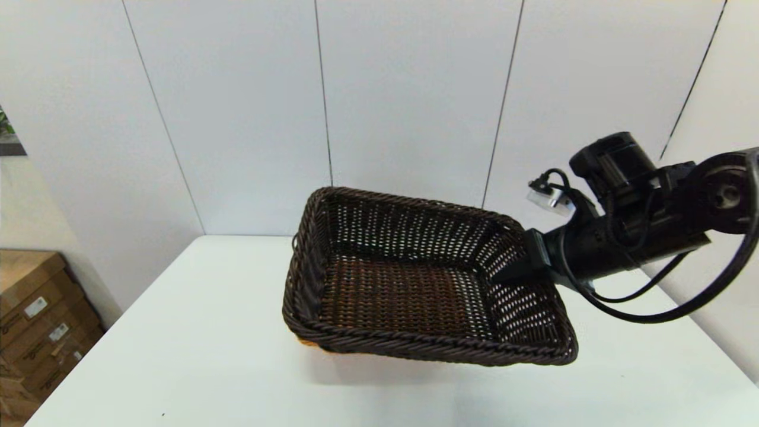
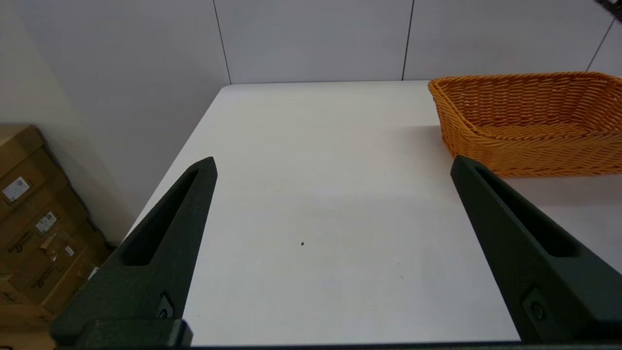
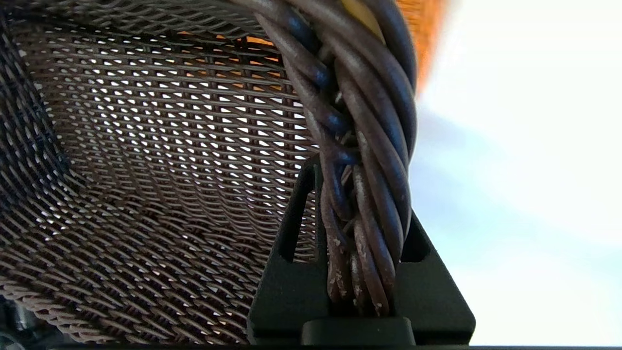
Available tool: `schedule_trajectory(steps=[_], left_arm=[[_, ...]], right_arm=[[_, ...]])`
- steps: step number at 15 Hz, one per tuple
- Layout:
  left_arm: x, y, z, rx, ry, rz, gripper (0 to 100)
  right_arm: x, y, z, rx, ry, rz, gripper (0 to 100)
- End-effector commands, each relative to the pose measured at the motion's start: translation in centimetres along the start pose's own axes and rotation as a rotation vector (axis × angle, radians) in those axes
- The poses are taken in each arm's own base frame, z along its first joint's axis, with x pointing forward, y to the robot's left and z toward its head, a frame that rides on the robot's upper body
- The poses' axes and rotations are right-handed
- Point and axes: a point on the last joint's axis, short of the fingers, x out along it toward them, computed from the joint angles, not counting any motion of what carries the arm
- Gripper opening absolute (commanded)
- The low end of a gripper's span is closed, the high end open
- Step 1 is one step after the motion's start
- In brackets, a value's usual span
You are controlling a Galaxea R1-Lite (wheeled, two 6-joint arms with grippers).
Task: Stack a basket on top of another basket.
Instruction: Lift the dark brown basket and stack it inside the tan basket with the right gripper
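Where wall panels meet it, white table [image 2: 311, 194] (cardboard boxes [image 2: 34, 214] beside).

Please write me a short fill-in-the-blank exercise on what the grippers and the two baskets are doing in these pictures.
1. The right gripper is shut on the braided ____ of the dark brown basket.
2. The dark brown basket is held tilted in the air above the ____ basket.
3. The left gripper holds ____, its fingers wide apart.
4. The orange basket rests on the white ____.

Missing words: rim; orange; nothing; table
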Motion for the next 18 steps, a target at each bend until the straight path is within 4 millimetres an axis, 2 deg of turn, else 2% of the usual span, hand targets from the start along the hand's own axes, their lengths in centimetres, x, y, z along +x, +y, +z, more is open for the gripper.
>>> schedule_trajectory(steps=[1, 4, 7, 10, 15, 18], left_arm=[[0.0, 0.0, 0.0, 0.0, 0.0, 0.0, 100], [0.0, 0.0, 0.0, 0.0, 0.0, 0.0, 100], [0.0, 0.0, -0.1, 0.0, 0.001, 0.0, 100], [0.0, 0.0, 0.0, 0.0, 0.0, 0.0, 100], [0.0, 0.0, 0.0, 0.0, 0.0, 0.0, 100], [0.0, 0.0, 0.0, 0.0, 0.0, 0.0, 100]], right_arm=[[4.0, 0.8, 1.3, -0.026, 0.068, 0.007, 0], [5.7, 0.7, 2.6, -0.029, 0.071, 0.006, 0], [6.5, 0.7, 3.5, -0.032, 0.064, 0.008, 0], [7.1, 0.8, 4.2, -0.041, 0.048, 0.0, 0], [7.2, 2.3, 5.2, -0.074, 0.009, 0.036, 0], [8.2, 2.4, 5.2, -0.08, 0.024, 0.036, 0]])
